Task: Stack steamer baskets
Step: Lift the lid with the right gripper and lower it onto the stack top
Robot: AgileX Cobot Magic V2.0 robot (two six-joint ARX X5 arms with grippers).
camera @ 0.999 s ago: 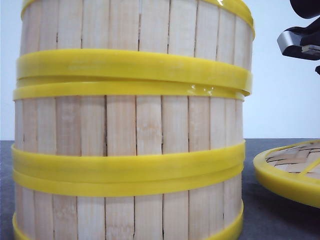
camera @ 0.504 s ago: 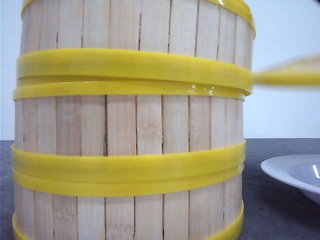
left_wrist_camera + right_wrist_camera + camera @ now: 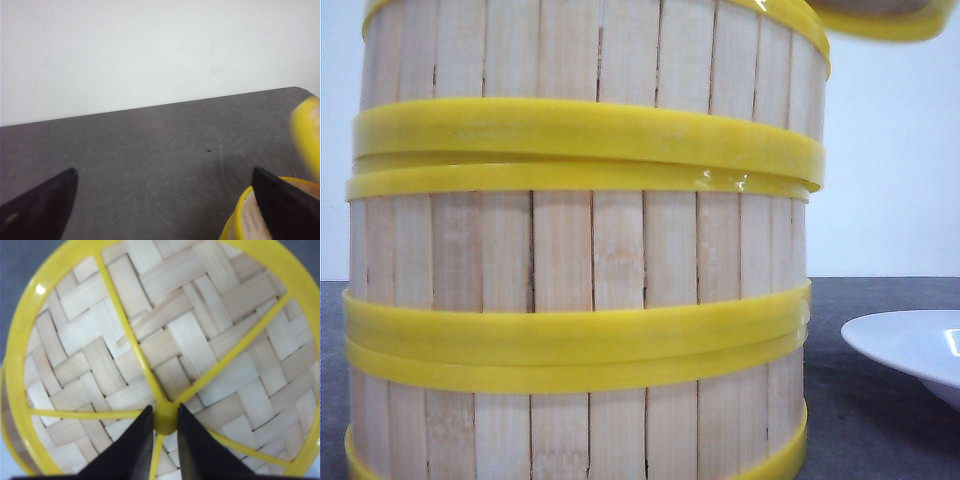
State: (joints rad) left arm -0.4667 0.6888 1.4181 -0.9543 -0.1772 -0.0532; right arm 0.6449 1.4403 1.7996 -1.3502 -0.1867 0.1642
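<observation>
Lid [image 3: 880, 20] risen to frame's upper right, right gripper [image 3: 164, 440] pinching its hub; left gripper [image 3: 165, 200] spread beside three stacked baskets [image 3: 585, 260]; one plate [image 3: 910, 350].

Stacked steamer baskets [image 3: 585, 270] cropped top and bottom; lid [image 3: 880, 20] mostly out of frame.

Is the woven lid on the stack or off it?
Off: the right claw grips the woven lid by its hub, beside the steamer baskets top rim.
</observation>
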